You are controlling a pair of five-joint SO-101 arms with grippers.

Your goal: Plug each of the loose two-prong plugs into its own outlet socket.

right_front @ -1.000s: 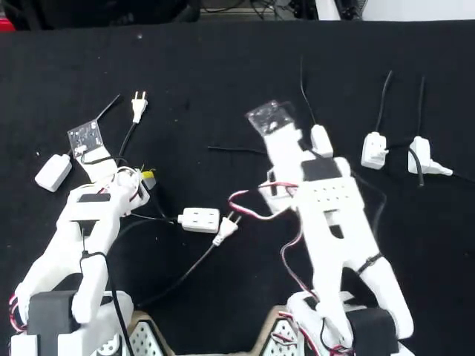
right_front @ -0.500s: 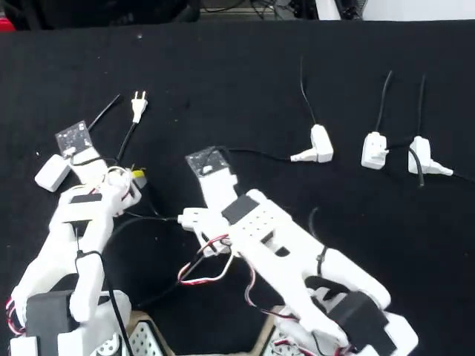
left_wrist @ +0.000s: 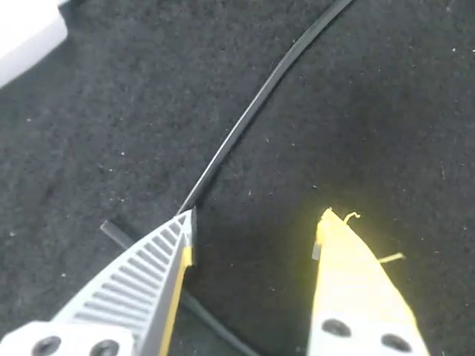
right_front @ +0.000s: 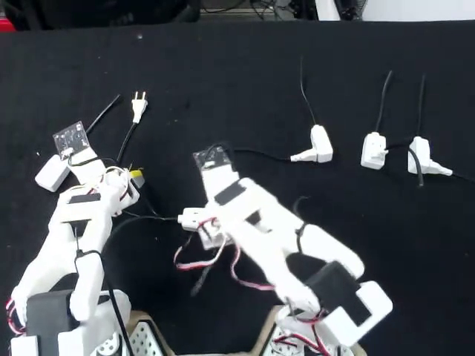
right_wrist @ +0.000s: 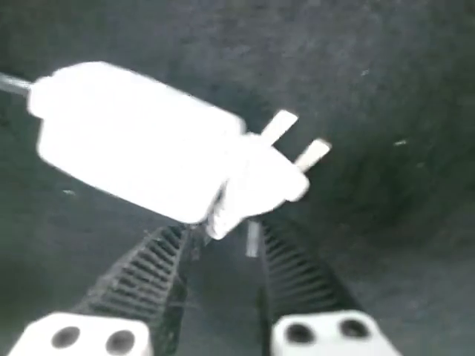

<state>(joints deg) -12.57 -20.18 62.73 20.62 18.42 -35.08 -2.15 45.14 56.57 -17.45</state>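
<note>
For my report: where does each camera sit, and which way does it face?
High view: above the table, facing down; the left arm and right arm show.
Left wrist view: on that arm, past the open left gripper, at a black cable.
Right wrist view: on that arm, past the right gripper, at a white socket and plug.
Shared: high and right wrist views both show the socket.

A black cloth (right_front: 223, 67) is spread over the table. Beyond its far edge, a red object (right_front: 5, 24) is seen at one corner, tangled cables (right_front: 263, 9) near the middle, and a white surface (right_front: 415, 9) at the other corner.
</note>
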